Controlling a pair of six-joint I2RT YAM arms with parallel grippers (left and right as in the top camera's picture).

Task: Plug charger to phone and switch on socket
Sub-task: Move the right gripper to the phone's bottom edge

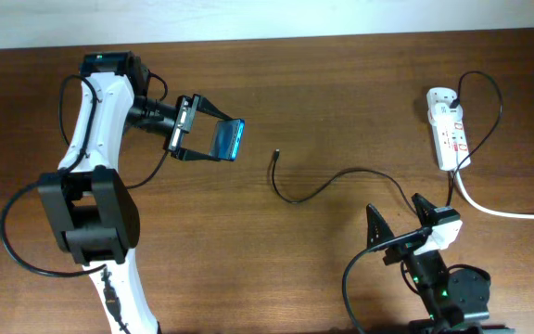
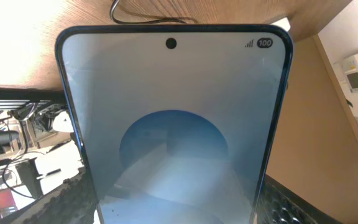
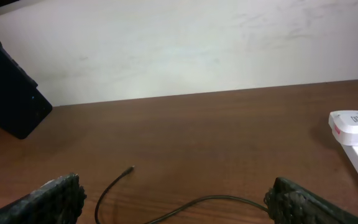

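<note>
My left gripper (image 1: 213, 141) is shut on the phone (image 1: 229, 140) and holds it above the table at the left. Its blue screen fills the left wrist view (image 2: 173, 124). The black charger cable (image 1: 341, 179) lies on the table, its plug tip (image 1: 275, 155) free to the right of the phone; the tip also shows in the right wrist view (image 3: 129, 168). The white socket strip (image 1: 448, 128) lies at the far right, with the cable plugged in at its top. My right gripper (image 1: 399, 215) is open and empty near the front edge, with the cable lying on the table well below its fingers (image 3: 176, 202).
A thick white cord (image 1: 503, 210) runs from the socket off the right edge. A pale wall borders the table's far side (image 3: 179, 50). Bare wood lies between the phone and the socket.
</note>
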